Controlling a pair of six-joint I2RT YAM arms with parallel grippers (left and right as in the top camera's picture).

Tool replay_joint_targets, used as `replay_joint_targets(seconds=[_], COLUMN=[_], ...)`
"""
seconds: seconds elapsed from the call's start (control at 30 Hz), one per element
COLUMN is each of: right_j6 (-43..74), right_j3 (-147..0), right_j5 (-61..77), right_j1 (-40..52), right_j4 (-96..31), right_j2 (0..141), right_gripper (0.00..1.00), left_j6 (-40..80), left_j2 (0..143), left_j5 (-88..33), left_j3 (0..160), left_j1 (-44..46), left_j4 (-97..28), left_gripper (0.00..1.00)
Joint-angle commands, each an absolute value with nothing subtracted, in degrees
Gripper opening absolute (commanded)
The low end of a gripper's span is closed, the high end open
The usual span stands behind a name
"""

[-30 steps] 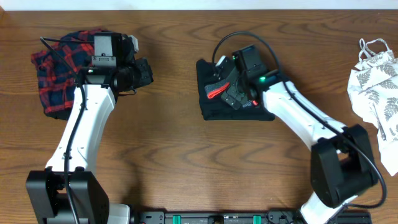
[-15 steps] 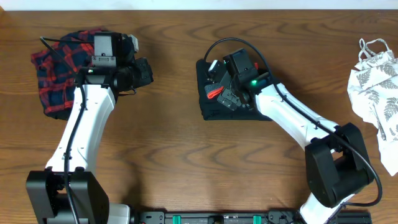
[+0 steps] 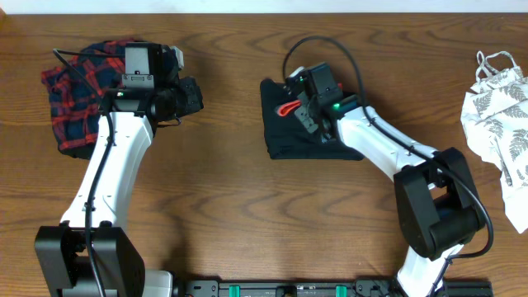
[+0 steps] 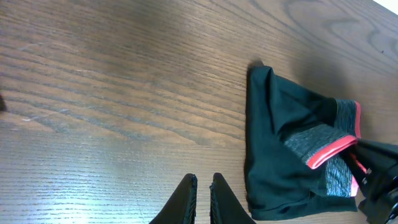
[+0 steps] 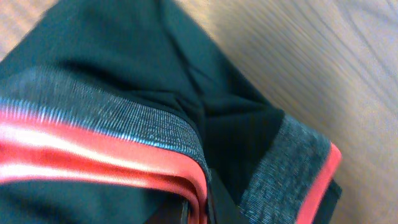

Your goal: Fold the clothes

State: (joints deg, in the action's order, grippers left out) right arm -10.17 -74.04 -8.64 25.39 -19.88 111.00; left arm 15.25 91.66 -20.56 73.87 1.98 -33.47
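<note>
**Leggings nearly done, one garment to go**

Pinching the waistband [image 5: 124, 134] of the black leggings [image 3: 285, 140], bundled compactly at upper centre, with the right gripper [image 5: 199, 206]. Holding the left gripper [image 4: 203, 182] clenched, empty, over the table [image 4: 93, 74]. Seemingly folded: plaid piece upper left; yet to fold: leaf-print top [image 3: 499, 124] heaped at right edge.

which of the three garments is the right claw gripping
The black leggings mid-table, right claw pinching their grey-and-coral waistband; the plaid piece and leaf-print top lie far left and far right.
</note>
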Motion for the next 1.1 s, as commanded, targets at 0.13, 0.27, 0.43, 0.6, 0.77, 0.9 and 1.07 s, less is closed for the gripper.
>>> replay_joint_targets(seconds=[0.13, 0.27, 0.43, 0.6, 0.77, 0.9, 1.07], right_j6=[21.1, 30.9, 36.2, 36.2, 36.2, 36.3, 40.2], right_j3=[-74.1, -74.1, -74.1, -74.1, -74.1, -74.1, -74.1], right_j5=[-8.8, -6.7, -4.8, -4.0, -5.5, -7.1, -7.2], right_j1=[21.6, 20.9, 20.9, 20.9, 20.7, 19.4, 16.3], right_j4=[-22.2, -24.5, -25.7, -26.0, -25.3, -24.6, -24.5], right_j2=[111.1, 111.1, 111.1, 111.1, 111.1, 111.1, 111.1], right_gripper=[0.06, 0.08, 0.20, 0.26, 0.37, 0.44, 0.56], left_j6=[15.3, 15.3, 15.1, 15.1, 14.8, 13.8, 13.6], left_j2=[91.0, 91.0, 91.0, 91.0, 91.0, 91.0, 91.0], left_j5=[-20.1, -20.1, -20.1, -20.1, -20.1, -20.1, -20.1], left_j3=[73.7, 73.7, 73.7, 73.7, 73.7, 73.7, 73.7], left_j1=[1.9, 1.9, 1.9, 1.9, 2.0, 1.9, 1.9], left_j4=[-33.6, -33.8, -33.8, -33.9, -34.2, -35.0, -35.2], left_gripper=[0.11, 0.10, 0.10, 0.10, 0.10, 0.10, 0.10])
